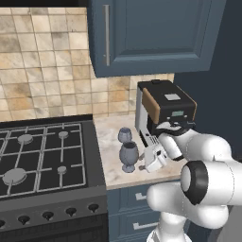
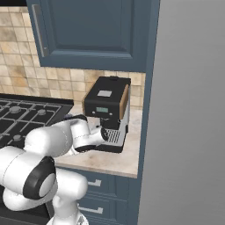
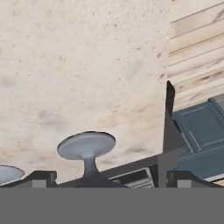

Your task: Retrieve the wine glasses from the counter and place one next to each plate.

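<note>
A: Nearest stuff?
B: Blue drawers (image 1: 137, 196) with silver handles under the counter (image 1: 113, 165). The arm reaches up over its near edge.
A: Gripper?
B: Gripper (image 1: 150, 159) low over the counter, just right of the big glass (image 1: 129, 156). Jaws spread wide, holding nothing. In the hand view the two tips (image 3: 41, 178) stand far apart, with a stem and round foot (image 3: 87, 145) between them, not pinched.
A: Touching the glass?
B: Cannot tell, very close though.
A: Glasses then?
B: Both upright on the counter. Big glass nearer, close to the front edge. Small glass (image 1: 125, 136) just behind it, a bit left. Hand view shows a second foot (image 3: 8, 173) at the left edge.
A: Left of them?
B: Black gas stove (image 1: 42, 160), butted against the counter.
A: Farther back?
B: Black coffee machine (image 1: 165, 111) at the counter's back right, wood side panel, behind the gripper. Then beige tile wall (image 1: 47, 71), blue wall cabinet (image 1: 151, 33) above.
A: Right side?
B: Tall grey panel (image 2: 189, 114) in the right base view.
</note>
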